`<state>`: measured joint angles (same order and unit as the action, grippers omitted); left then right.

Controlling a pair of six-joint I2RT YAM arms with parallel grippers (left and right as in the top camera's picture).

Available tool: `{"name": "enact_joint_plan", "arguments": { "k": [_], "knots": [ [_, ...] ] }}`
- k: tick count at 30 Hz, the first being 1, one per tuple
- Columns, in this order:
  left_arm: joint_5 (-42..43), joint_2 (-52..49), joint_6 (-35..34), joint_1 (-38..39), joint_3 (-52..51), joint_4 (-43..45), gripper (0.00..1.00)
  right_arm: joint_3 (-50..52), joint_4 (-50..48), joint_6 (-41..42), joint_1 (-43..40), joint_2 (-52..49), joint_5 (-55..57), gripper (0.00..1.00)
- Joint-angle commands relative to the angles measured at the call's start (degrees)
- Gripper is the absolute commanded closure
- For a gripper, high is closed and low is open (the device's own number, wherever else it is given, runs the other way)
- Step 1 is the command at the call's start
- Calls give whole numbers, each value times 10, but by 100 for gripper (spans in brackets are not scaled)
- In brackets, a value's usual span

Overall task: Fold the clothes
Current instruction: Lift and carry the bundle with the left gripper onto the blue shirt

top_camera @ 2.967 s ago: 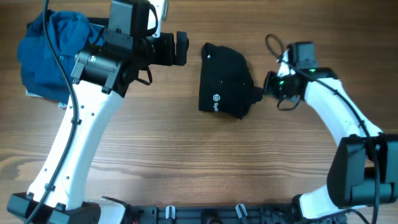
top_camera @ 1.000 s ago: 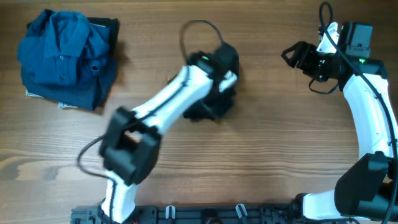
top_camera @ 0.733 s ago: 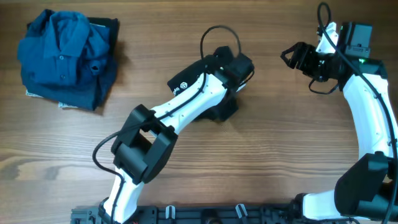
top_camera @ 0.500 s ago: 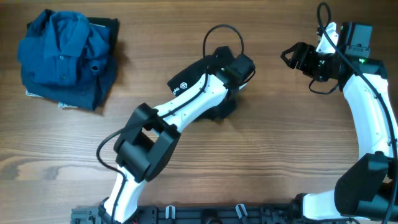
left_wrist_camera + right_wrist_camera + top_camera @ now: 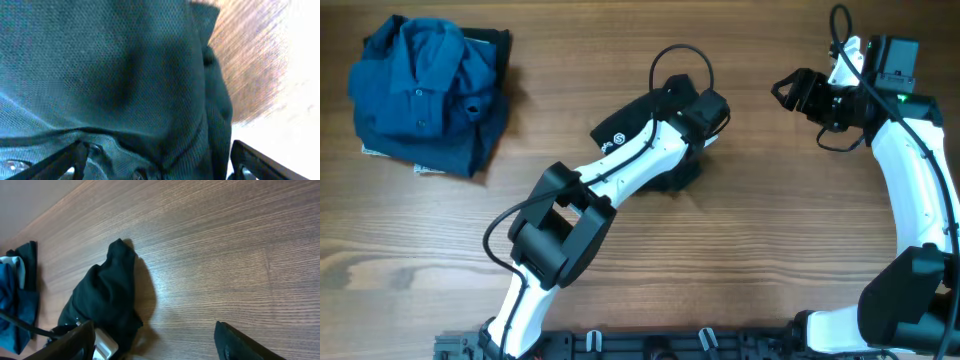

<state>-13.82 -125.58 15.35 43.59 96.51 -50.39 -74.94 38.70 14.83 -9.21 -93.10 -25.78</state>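
The clothes (image 5: 672,177), a crumpled black shirt, lie at the table's middle, mostly hidden under my left arm in the overhead view. My left gripper (image 5: 706,112) is pressed down on their far right part. In the left wrist view dark fabric (image 5: 125,75) fills most of the frame and bunches between my left gripper's (image 5: 160,161) jaws, which stand wide apart on either side of it. My right gripper (image 5: 783,90) hovers open to the right of the shirt with nothing in it. The right wrist view shows the black heap (image 5: 102,297) ahead of the right gripper (image 5: 155,341).
A crumpled blue collared shirt (image 5: 420,90) sits on a dark folded item (image 5: 500,42) at the back left. The arm bases stand along the front edge. Bare wood (image 5: 225,255) lies between the right gripper and the black shirt.
My left arm has swung in over the black shirt and settled on it, its elbow shifting right. Its jaws have narrowed slightly. The right arm has risen and its gripper has opened.
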Motion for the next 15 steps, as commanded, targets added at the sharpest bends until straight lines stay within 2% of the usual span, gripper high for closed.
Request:
{"name": "enact_joint_plan", "arguments": {
  "k": [1,2,5,7,9,12,15],
  "knots": [
    [16,-33,3,2,-21,16,22,-4,5,-13,0,-1,-13,23],
    [0,-38,-10,2,-21,18,32,-4,6,-13,0,-1,-13,23],
    [-48,-43,-43,-1,-21,23,78,-4,5,-13,0,-1,-12,23],
    [-64,-43,-56,-2,-20,28,96,-4,4,-12,0,-1,-13,23],
    [-78,-43,-58,-3,-20,30,96,-4,4,-12,0,-1,-13,23],
    [-124,-35,-100,-4,-17,33,96,-4,4,-12,0,-1,-13,23],
    [-133,-8,-138,-14,5,30,96,-4,3,-12,0,-1,-13,23]
  ]
}}
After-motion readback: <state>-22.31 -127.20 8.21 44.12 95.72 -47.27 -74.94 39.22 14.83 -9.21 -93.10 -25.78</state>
